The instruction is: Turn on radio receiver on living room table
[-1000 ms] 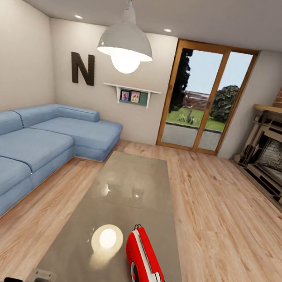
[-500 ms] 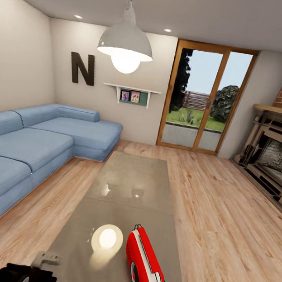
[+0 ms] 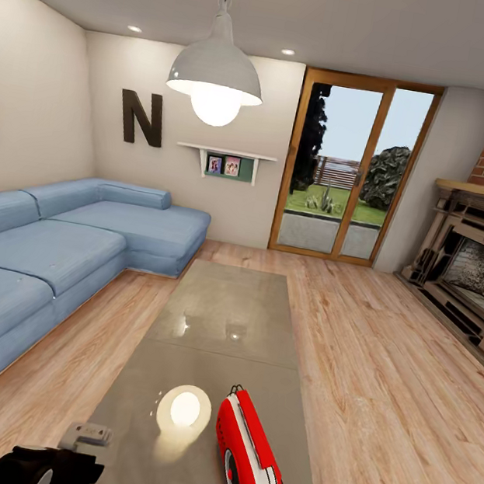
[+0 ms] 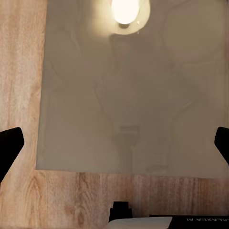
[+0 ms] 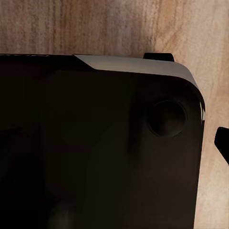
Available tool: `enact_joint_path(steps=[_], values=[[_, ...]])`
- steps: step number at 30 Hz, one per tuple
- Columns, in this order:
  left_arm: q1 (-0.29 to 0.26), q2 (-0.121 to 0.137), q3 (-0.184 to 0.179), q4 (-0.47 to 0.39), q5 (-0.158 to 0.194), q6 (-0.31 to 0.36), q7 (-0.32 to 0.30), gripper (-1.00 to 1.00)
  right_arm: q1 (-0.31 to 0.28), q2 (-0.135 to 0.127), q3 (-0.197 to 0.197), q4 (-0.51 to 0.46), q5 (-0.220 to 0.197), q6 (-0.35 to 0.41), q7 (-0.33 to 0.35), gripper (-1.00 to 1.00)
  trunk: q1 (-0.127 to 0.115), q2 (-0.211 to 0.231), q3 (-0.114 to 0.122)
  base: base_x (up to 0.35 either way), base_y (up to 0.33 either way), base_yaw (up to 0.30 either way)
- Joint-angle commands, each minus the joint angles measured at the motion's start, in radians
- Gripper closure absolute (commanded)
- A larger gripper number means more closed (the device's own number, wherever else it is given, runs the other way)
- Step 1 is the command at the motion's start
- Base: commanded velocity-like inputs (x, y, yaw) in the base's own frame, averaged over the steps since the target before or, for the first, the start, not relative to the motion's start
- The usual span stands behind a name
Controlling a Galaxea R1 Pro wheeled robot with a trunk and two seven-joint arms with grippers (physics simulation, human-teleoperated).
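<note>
The red radio receiver (image 3: 246, 459) with its white side panel, round dial and thin wire handle stands on the near end of the glossy grey table (image 3: 226, 310). My left arm comes up at the table's near left corner, its grey tip (image 3: 88, 434) well left of the radio. In the left wrist view the left gripper (image 4: 114, 148) is open over the tabletop (image 4: 129, 95), with dark fingertips (image 4: 9, 145) at both edges and nothing between them. The right gripper (image 5: 114, 148) hangs over my own dark base (image 5: 95, 143); one fingertip (image 5: 223, 143) sits at the frame's far edge, so it is open.
A blue corner sofa (image 3: 43, 256) runs along the table's left side. The brick fireplace (image 3: 473, 273) is at the right, glass doors (image 3: 352, 174) at the back, a white pendant lamp (image 3: 217, 72) overhead. Wood floor (image 3: 377, 375) surrounds the table. The lamp's reflection (image 3: 184, 408) glows beside the radio.
My left arm has risen into the head view at the lower left and moved a little toward the table. The radio and the camera have stayed put.
</note>
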Motion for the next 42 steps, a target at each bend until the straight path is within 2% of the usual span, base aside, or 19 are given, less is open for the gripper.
enact_joint_path(steps=[1,3,4,6,10,11,12,16,19,24,32,42], values=[[0.0,0.0,0.0,0.0,0.0,-0.002,0.0,-1.0,0.0,0.0,0.0,0.0,0.0,0.0,0.0,-1.0,0.0,0.0,0.0,0.0,0.0,0.0],[-0.002,0.001,0.0,-0.001,-0.001,-0.024,0.0,-1.0,0.0,0.0,0.0,-0.003,0.001,0.0,0.0,-1.0,0.0,0.0,0.0,0.0,0.0,0.0],[-0.002,0.001,0.0,-0.001,-0.002,-0.064,0.0,-1.0,0.0,0.0,0.0,-0.006,0.001,0.0,0.0,-1.0,0.0,0.0,0.0,0.0,0.0,0.0],[-0.003,0.002,0.0,0.0,-0.006,-0.202,0.002,-1.0,0.0,0.0,0.0,-0.012,0.001,0.0,0.0,-1.0,0.0,0.0,0.0,0.0,0.0,0.0],[-0.003,0.002,0.0,0.003,-0.007,-0.288,0.006,-1.0,0.0,0.0,0.0,-0.025,0.002,-0.001,0.0,-1.0,0.0,0.0,0.0,0.0,0.0,0.0],[-0.003,0.002,0.002,0.004,-0.008,-0.352,0.03,-1.0,0.0,0.0,0.0,-0.038,0.002,0.0,0.0,-1.0,0.0,0.0,0.0,0.0,0.0,0.0],[-0.003,0.002,0.003,0.004,-0.008,-0.385,0.063,-1.0,0.0,0.0,0.0,-0.042,0.002,0.0,0.0,-1.0,0.0,0.0,0.0,0.0,0.0,0.0],[-0.003,0.001,0.003,0.005,-0.006,-0.42,0.117,-1.0,0.0,0.0,0.0,-0.044,0.003,0.0,0.0,-1.0,0.0,0.0,0.0,0.0,0.0,0.0],[-0.003,0.001,0.003,0.003,-0.006,-0.431,0.133,-1.0,0.0,0.0,0.0,-0.046,0.003,0.0,0.0,-1.0,0.0,0.0,0.0,0.0,0.0,0.0],[-0.003,0.0,0.003,0.004,-0.004,-0.435,0.138,-1.0,0.0,-0.001,0.0,-0.061,0.004,0.0,-0.001,-1.0,0.0,0.0,0.0,0.0,0.0,0.0],[-0.003,-0.002,0.001,0.009,-0.001,-0.534,0.14,-1.0,0.0,-0.002,0.0,-0.092,0.005,-0.004,0.0,-1.0,0.0,0.0,0.0,0.0,0.0,0.0],[-0.003,-0.002,0.0,0.01,-0.001,-0.545,0.14,-1.0,0.0,-0.002,0.002,-0.109,0.003,-0.007,-0.001,-1.0,0.0,0.0,0.0,0.0,0.0,0.0]])
